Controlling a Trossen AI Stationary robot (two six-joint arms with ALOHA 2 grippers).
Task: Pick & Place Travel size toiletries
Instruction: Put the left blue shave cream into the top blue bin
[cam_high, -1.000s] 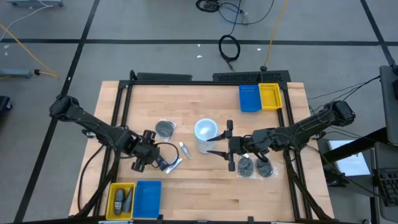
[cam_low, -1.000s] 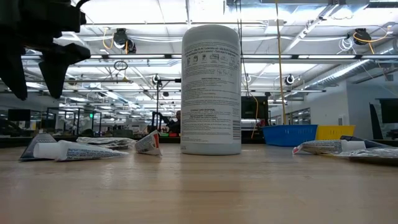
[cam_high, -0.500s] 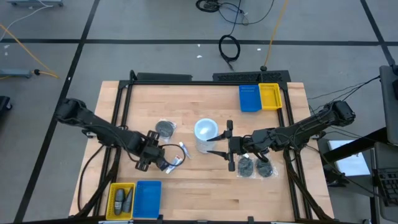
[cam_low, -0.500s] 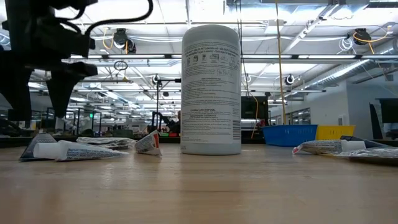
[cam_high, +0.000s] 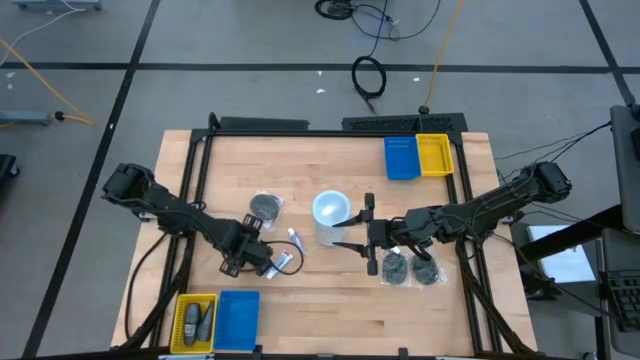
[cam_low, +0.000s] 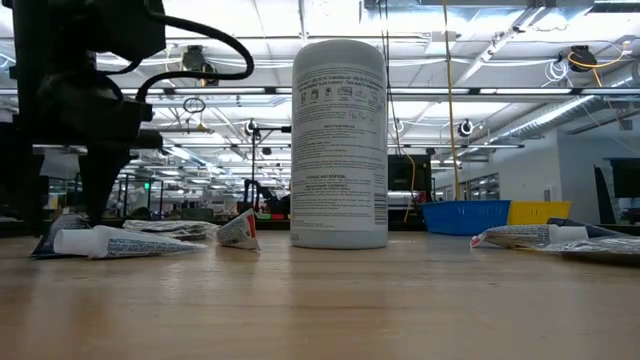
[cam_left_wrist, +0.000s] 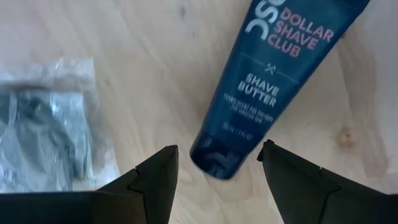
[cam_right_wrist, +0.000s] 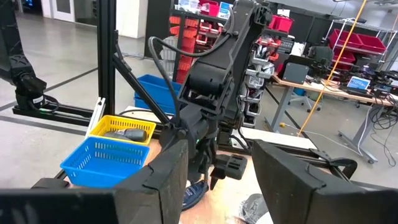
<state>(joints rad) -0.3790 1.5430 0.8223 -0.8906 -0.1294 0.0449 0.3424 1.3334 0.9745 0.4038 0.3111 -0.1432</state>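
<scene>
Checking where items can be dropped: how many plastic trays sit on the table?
4. A blue tray and a yellow tray sit side by side at the far right; another yellow tray, holding dark items, and a blue tray sit at the near left.

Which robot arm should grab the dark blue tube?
Probably the left. Its left gripper hangs right above the blue shave butter tube, fingers open either side of its end. The right gripper waits to the right of the white cylinder.
</scene>
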